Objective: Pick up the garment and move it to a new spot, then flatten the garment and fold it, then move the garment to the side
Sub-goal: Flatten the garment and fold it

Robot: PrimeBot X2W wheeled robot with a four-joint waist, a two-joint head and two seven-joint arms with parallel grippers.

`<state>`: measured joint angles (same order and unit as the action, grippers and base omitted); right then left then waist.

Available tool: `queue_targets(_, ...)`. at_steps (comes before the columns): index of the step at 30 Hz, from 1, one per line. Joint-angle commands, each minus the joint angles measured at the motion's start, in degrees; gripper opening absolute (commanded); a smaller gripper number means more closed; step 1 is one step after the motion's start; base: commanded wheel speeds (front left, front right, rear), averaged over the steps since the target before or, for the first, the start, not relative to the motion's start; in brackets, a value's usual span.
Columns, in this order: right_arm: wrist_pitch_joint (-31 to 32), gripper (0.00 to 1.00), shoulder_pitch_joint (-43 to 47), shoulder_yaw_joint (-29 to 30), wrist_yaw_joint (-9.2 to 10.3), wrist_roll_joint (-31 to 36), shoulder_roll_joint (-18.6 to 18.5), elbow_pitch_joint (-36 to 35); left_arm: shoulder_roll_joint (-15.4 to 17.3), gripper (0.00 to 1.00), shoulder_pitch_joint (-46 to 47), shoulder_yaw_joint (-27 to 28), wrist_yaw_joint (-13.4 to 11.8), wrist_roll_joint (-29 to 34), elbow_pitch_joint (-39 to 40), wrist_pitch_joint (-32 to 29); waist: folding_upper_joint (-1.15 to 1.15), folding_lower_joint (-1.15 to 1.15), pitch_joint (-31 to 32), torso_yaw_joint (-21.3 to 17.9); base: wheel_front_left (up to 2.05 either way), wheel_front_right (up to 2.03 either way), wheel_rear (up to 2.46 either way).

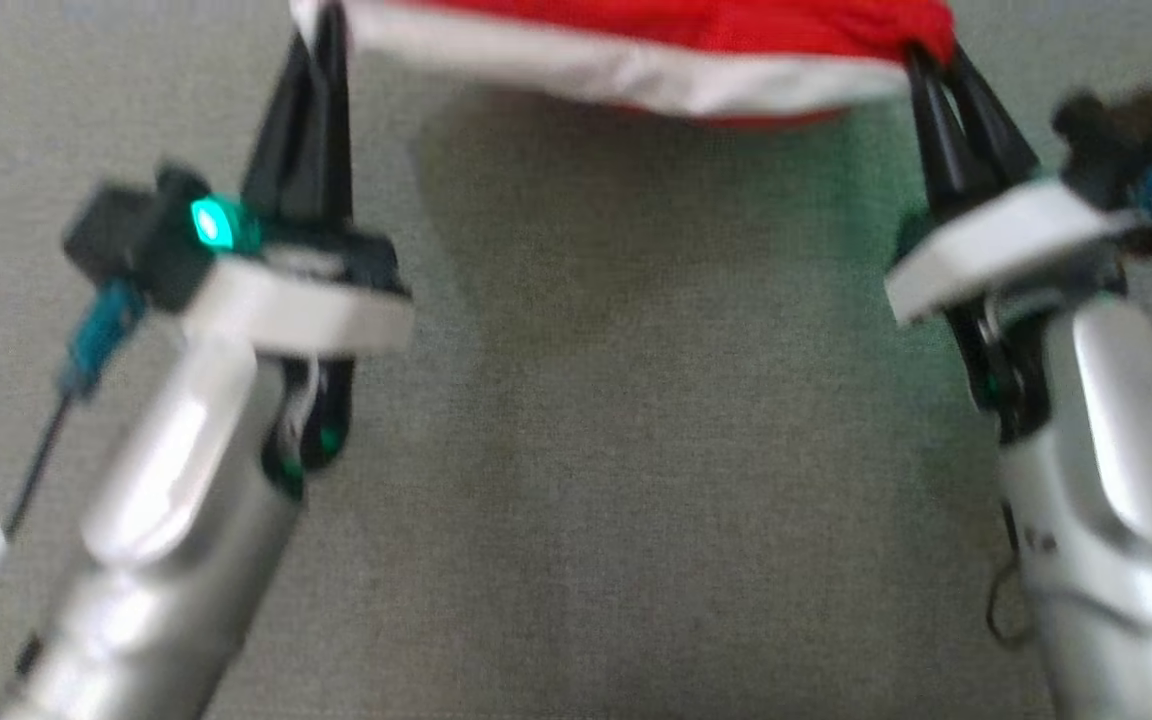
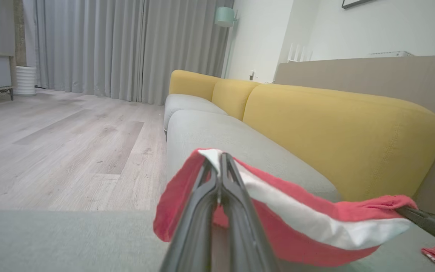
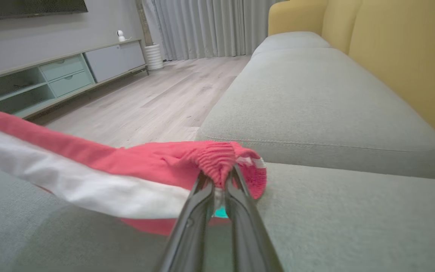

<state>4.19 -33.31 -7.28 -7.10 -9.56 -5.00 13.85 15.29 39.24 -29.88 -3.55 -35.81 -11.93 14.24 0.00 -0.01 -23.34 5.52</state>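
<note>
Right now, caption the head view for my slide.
Left gripper and right gripper, jaws shut, hold a red-and-white fabric garment stretched over a grey upholstered seat.

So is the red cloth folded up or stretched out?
Stretched out. The left gripper and right gripper each pinch one end of the garment, which hangs between them.

Nothing legible is presenting in any view. The garment (image 2: 296, 217) is showing only plain red and white bands, with no lettering or label readable on it. In the head view, a small dark marking is showing on the right forearm (image 1: 1116, 450), but it is too blurred to read.
</note>
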Motion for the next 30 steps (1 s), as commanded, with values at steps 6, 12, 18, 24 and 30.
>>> queue_targets(6,0.8,0.0,17.3,2.7,-0.39,0.79,0.46,-12.81,4.64,0.0,-12.47,-0.25,-3.15,0.6,11.09,-0.58,0.0,0.01,9.56,0.16,0.0,0.0,0.0)
queue_targets(12,3.17,0.0,31.44,4.02,-0.39,-0.01,1.48,-21.1,7.52,0.0,-23.72,-1.15,-7.36,-0.14,20.41,-3.14,0.0,0.01,16.16,-0.7,0.0,0.0,0.0)
queue_targets(18,8.51,0.0,44.78,4.68,-0.39,0.92,1.95,-31.4,11.45,0.0,-37.05,-1.45,-13.72,-0.98,31.51,-6.66,0.0,0.01,20.72,-1.56,0.0,0.0,0.0)
queue_targets(24,12.22,0.0,50.62,3.14,-0.39,0.28,2.09,-32.75,12.66,0.0,-42.69,-1.6,-14.34,-4.65,31.89,-8.86,0.0,0.01,21.53,-1.89,0.0,0.0,0.0)
queue_targets(30,11.15,0.0,46.65,3.64,-0.39,-0.65,2.11,-27.59,10.88,0.0,-37.34,-2.72,-10.43,-5.91,23.35,-9.58,0.0,0.01,18.52,-2.51,0.0,0.0,0.0)
